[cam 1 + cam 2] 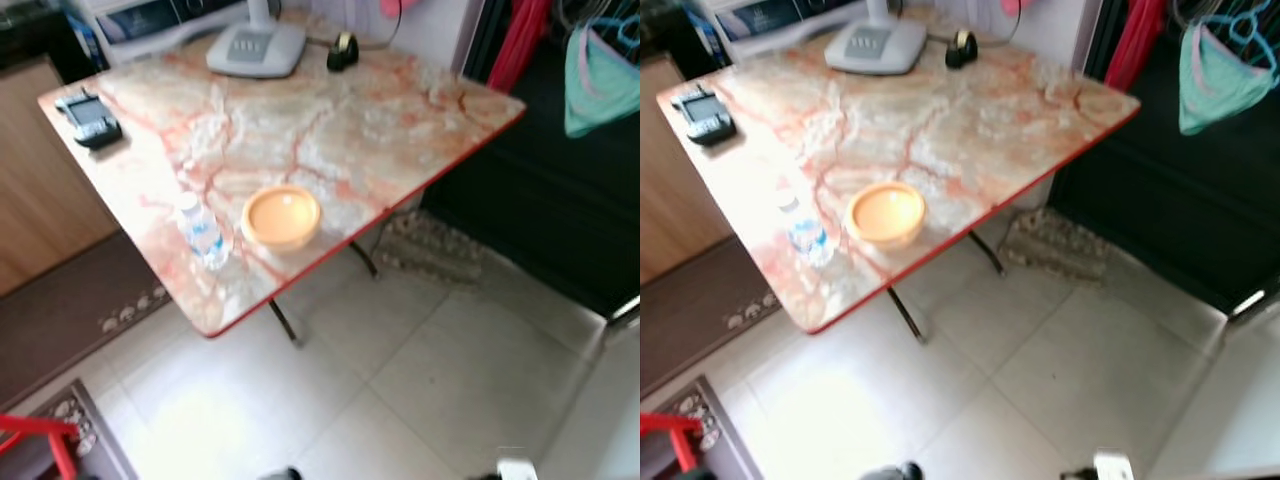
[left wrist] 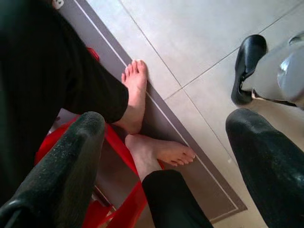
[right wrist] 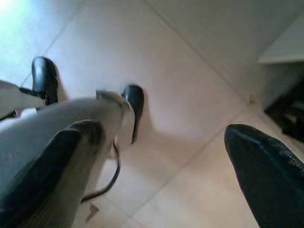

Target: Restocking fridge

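You're facing a marble-pattern folding table (image 1: 380, 130) with a red edge, on pale tiled floor (image 1: 400, 390). A water bottle (image 1: 203, 232) stands near the front edge, just beside an orange bowl (image 1: 281, 216). Left gripper (image 2: 166, 156) and right gripper (image 3: 161, 161) hang low over the floor, fingers wide, holding nothing. A person's bare feet (image 2: 142, 123) stand near the left one.

Head pair: high, angled down — both share the marble-patterned table (image 1: 330, 130), its orange bowl (image 1: 281, 216) and water bottle (image 1: 805, 235).
Left wrist: close, aimed at the floor — bare feet (image 2: 161, 151) between the claw fingers (image 2: 66, 171).
Right wrist: aimed down at tiled floor (image 3: 180, 95).
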